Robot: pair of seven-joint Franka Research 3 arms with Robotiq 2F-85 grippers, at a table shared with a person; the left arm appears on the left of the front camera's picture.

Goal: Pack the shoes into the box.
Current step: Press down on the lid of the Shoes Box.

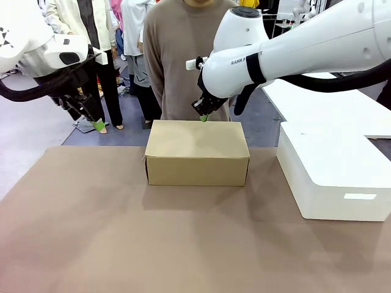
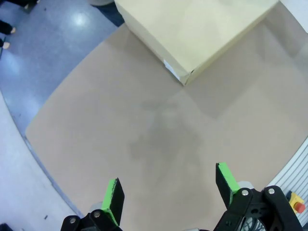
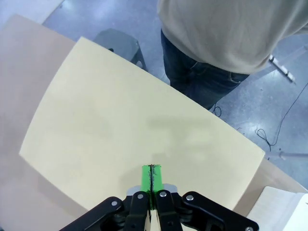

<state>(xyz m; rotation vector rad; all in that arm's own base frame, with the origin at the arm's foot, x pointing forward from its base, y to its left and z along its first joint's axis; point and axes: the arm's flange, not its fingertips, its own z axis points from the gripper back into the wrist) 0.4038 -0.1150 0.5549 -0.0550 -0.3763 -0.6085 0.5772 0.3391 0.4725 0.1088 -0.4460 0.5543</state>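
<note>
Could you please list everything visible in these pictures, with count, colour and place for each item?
box: one, tan-brown cardboard, lid closed flat, far middle of the table.
white block: one, white, on the table's right side, apart from the box.
table: one, brown top.
stool: one, grey, on the floor beyond the box.
person: one, beige top, dark trousers, standing behind the box.
left gripper: one, black with green pads, jaws open, raised above the table's left side.
right gripper: one, black with green pads, jaws shut, empty, raised above the lid.
</note>
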